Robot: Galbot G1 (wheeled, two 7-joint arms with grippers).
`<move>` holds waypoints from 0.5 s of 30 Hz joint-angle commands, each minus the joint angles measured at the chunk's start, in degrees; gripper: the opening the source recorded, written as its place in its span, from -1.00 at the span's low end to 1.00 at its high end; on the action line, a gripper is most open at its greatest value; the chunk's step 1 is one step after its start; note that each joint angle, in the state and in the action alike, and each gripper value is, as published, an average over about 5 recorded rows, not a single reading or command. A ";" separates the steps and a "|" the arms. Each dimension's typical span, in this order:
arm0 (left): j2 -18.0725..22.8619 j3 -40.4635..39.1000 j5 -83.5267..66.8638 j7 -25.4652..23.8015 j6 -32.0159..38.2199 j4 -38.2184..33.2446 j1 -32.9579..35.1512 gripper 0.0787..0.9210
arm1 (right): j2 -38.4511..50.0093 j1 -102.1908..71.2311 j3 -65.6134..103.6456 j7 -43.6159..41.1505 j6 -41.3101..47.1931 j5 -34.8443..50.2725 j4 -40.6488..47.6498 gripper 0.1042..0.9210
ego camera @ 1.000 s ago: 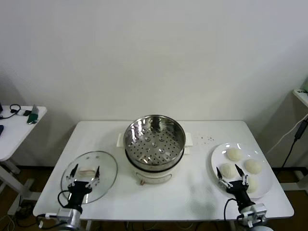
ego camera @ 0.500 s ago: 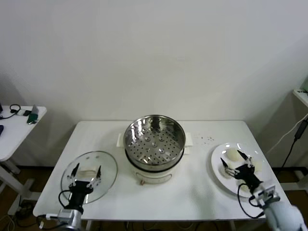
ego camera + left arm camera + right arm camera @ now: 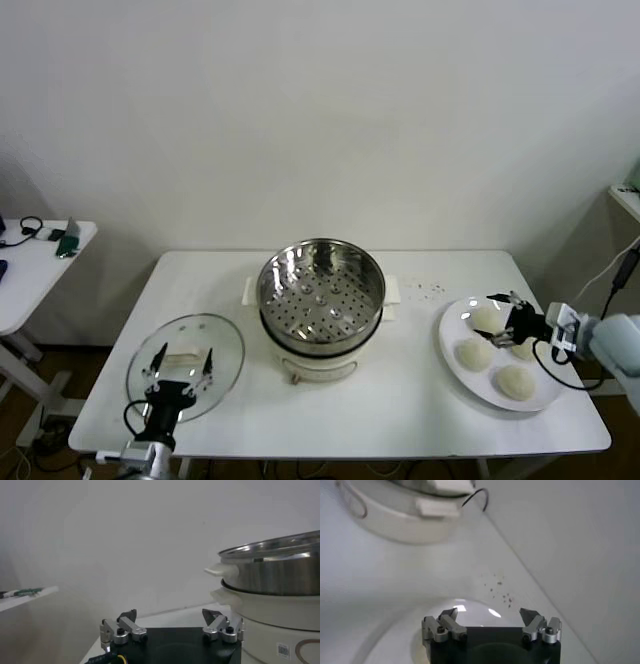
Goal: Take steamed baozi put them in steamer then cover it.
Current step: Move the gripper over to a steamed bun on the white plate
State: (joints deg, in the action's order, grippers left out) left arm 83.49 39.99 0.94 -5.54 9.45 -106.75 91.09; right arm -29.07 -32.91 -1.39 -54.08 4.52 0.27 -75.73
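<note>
The left gripper [image 3: 181,361] sits low at the near left, its arm coming up from below, wrist level and fingers pointing away from the body; its jaws stand wide apart with nothing between them. The right gripper [image 3: 503,309] reaches in from the far right, forearm nearly horizontal, fingers pointing toward the robot's left, jaws spread and empty.

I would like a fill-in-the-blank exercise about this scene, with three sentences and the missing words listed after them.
1. The baozi lie on the white ____, on the robot's right side of the table.
2. The steamer holds ____ baozi at this moment.
3. The left gripper hangs over the glass ____ with its jaws open, while the right gripper, also open, is at the baozi.

Missing words: plate; no; lid
</note>
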 commanded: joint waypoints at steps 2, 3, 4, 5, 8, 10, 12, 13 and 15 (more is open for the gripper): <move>-0.19 0.06 -0.35 0.19 -0.03 0.04 0.13 0.77 | 3.98 31.85 -29.08 -13.56 -3.95 -9.05 13.61 0.76; -0.24 0.13 -0.42 0.21 -0.10 0.02 0.06 0.77 | 2.67 34.16 -31.46 -14.50 -4.44 -9.53 15.23 0.76; -0.29 0.21 -0.51 0.24 -0.17 -0.02 0.00 0.77 | 1.38 36.06 -33.74 -15.23 -4.85 -9.93 16.77 0.76; -0.32 0.30 -0.59 0.24 -0.27 -0.10 -0.05 0.77 | 0.09 37.42 -35.87 -15.47 -4.97 -10.03 18.07 0.76; -0.42 0.62 -1.04 0.25 -0.61 -0.39 -0.11 0.77 | -3.38 39.59 -40.23 -15.73 -5.12 -10.56 21.22 0.76; -0.53 0.84 -1.29 0.26 -0.80 -0.50 -0.09 0.77 | -5.51 40.13 -42.25 -15.71 -5.11 -11.01 22.98 0.76; -0.65 1.07 -1.42 0.31 -0.89 -0.55 -0.06 0.77 | -7.44 40.20 -43.54 -15.54 -5.15 -11.15 24.88 0.76; -0.70 1.19 -1.47 0.32 -0.90 -0.57 -0.02 0.77 | -8.52 40.03 -43.72 -15.39 -5.23 -11.32 25.98 0.76; -0.86 1.45 -1.67 0.35 -0.93 -0.57 0.06 0.77 | -10.81 39.56 -43.59 -15.00 -5.43 -11.63 28.47 0.76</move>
State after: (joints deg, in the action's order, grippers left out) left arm 82.63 41.45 -0.50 -5.24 8.62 -107.24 91.12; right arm -36.38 -2.96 -34.16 -65.14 0.15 -8.50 -54.72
